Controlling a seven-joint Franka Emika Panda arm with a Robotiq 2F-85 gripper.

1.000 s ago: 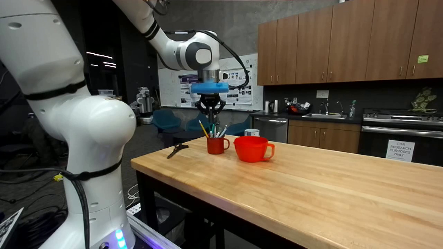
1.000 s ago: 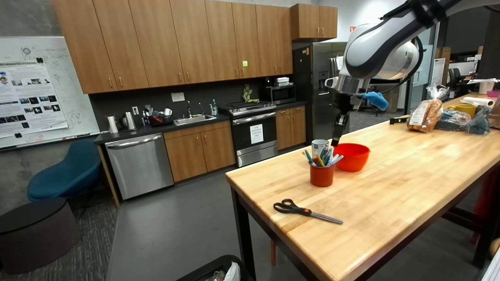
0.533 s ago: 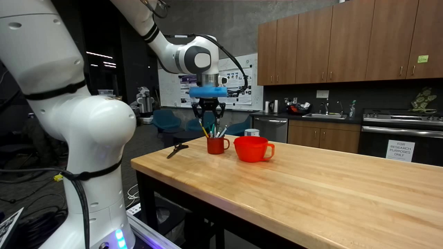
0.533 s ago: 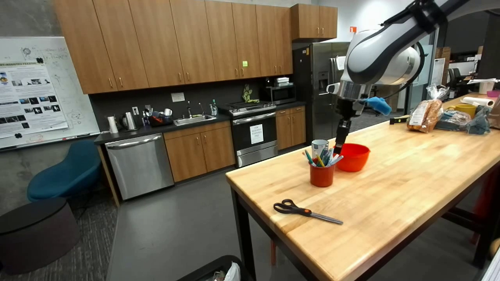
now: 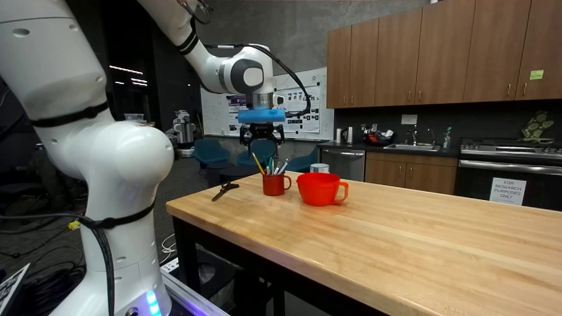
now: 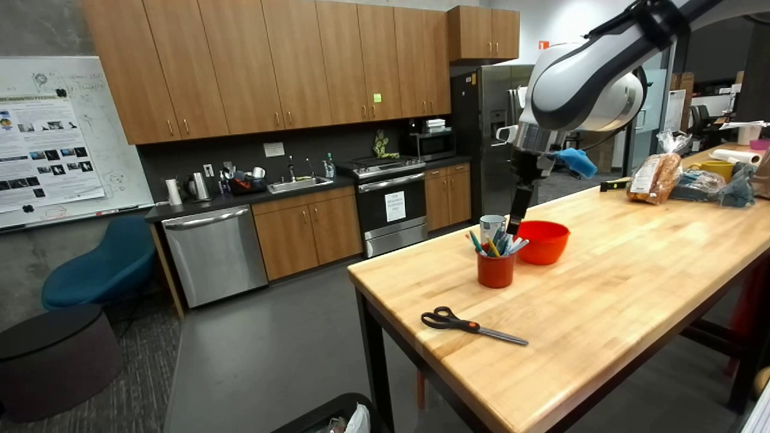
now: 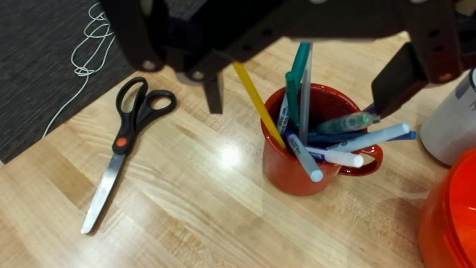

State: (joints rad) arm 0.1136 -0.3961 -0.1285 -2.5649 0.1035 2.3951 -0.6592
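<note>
My gripper stands wide open above a dark red mug, with no object clamped in it. In the wrist view its fingers stand on either side of the mug's contents: a yellow pencil, a teal pen and several other pens and markers. The right finger is close to a clear green-tipped pen; whether they touch I cannot tell. In both exterior views the fingertips hang just over the pens, and the mug stands upright on the wooden table.
Black-handled scissors lie beside the mug, near the table edge. A bright red bowl with a handle and a whitish patterned cup stand close by. Bagged bread and other items sit farther along the table.
The gripper has gone from shut to wide open. It has also shifted slightly left in an exterior view. The mug, bowl and scissors have stayed put.
</note>
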